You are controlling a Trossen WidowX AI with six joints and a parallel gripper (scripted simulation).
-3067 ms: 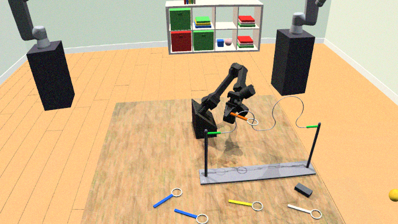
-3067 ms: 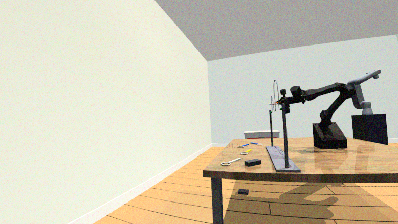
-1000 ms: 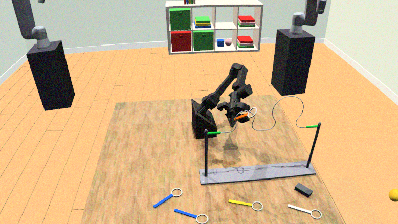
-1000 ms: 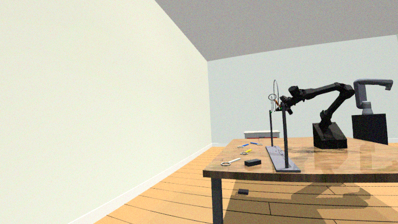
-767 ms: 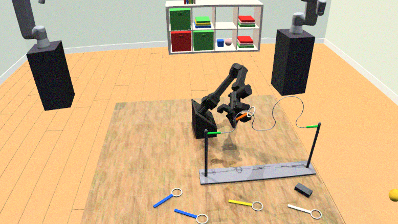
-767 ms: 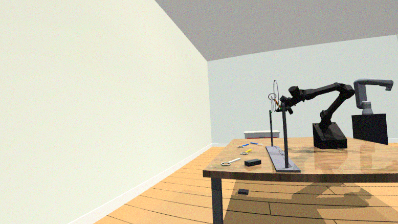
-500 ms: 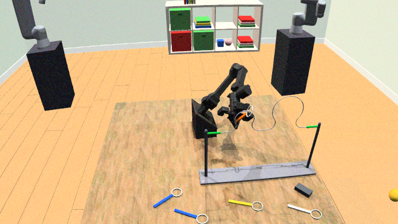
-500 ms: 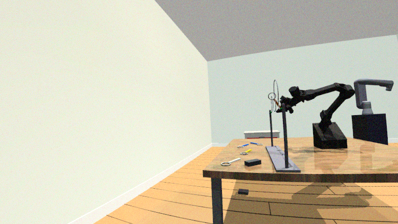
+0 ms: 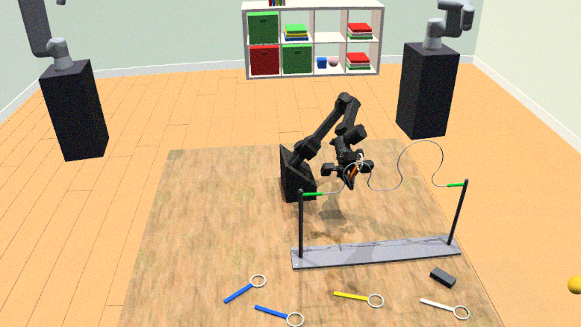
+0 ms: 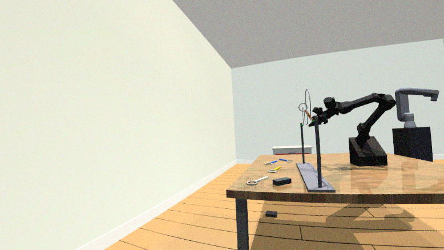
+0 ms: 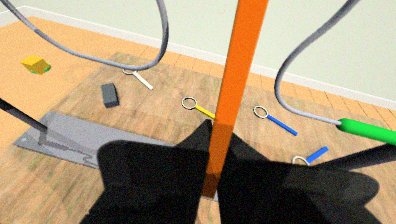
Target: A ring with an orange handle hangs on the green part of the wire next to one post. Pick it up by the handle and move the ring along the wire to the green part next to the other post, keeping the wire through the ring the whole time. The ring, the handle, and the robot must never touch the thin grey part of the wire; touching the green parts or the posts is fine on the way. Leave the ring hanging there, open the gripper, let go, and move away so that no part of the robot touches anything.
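The wrist view cuts off the orange handle's (image 11: pixel 235 75) upper end

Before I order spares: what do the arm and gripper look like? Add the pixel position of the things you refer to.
The arm (image 9: pixel 330 121) (image 10: pixel 362 100) is matte black, with chunky angular links and a wedge-shaped base (image 9: pixel 287 184) (image 10: pixel 368 155). The gripper (image 9: pixel 352 175) (image 10: pixel 313 123) (image 11: pixel 211 124) is black too, its fingers broad at the back, tapering to points. No cables or markings that I can make out.

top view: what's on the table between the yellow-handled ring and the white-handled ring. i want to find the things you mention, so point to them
Nothing lies in the direct line between the yellow-handled ring (image 9: pixel 358 298) (image 11: pixel 202 108) and the white-handled ring (image 9: pixel 443 307) (image 11: pixel 142 80); the top view shows bare wood there.
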